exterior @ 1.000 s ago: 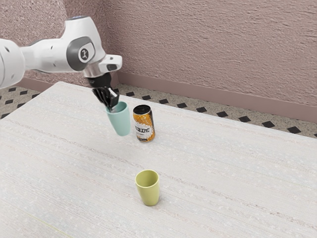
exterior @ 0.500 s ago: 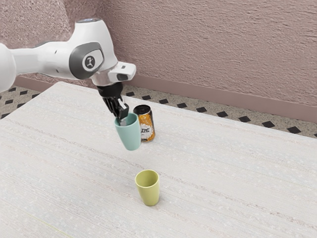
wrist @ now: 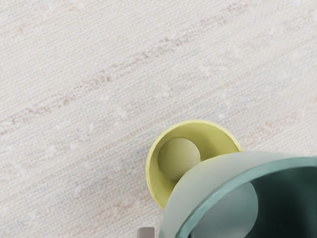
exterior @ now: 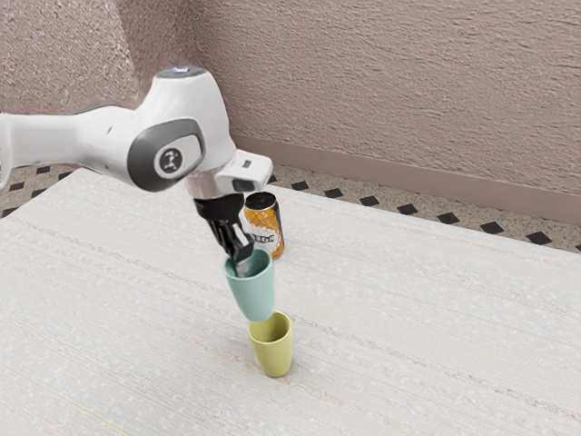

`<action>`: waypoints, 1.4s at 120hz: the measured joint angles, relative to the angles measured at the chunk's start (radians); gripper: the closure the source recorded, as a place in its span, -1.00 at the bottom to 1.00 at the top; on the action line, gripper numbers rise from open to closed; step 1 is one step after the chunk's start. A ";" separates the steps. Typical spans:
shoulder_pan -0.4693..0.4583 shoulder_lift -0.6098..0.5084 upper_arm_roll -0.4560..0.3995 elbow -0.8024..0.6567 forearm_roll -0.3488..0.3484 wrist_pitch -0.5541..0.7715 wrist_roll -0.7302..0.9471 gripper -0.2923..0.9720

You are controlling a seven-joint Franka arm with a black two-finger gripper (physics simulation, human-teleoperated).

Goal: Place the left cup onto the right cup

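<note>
My gripper (exterior: 241, 262) is shut on the rim of a teal cup (exterior: 251, 288), which hangs upright in the air with a slight tilt. Its base hovers just above the mouth of a yellow-green cup (exterior: 271, 343) standing on the table, a little toward the exterior view's left of it. In the wrist view the teal cup (wrist: 237, 198) is large and close under my hand, and it overlaps part of the open yellow-green cup (wrist: 181, 156) seen from above.
An orange and white can (exterior: 264, 224) stands upright on the table behind my gripper. The pale wooden table (exterior: 436, 300) stretches wide toward the exterior view's right. A pink wall with a baseboard (exterior: 408, 177) runs behind.
My arm has carried the teal cup toward the exterior view's right and downward, from beside the can to just above the yellow-green cup.
</note>
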 joint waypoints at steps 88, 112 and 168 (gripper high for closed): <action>-0.013 0.156 -0.020 0.034 0.057 0.071 -0.083 0.70; -0.015 0.184 -0.021 0.040 0.065 0.083 -0.097 0.70; -0.016 0.172 -0.020 0.028 0.057 0.081 -0.116 -0.32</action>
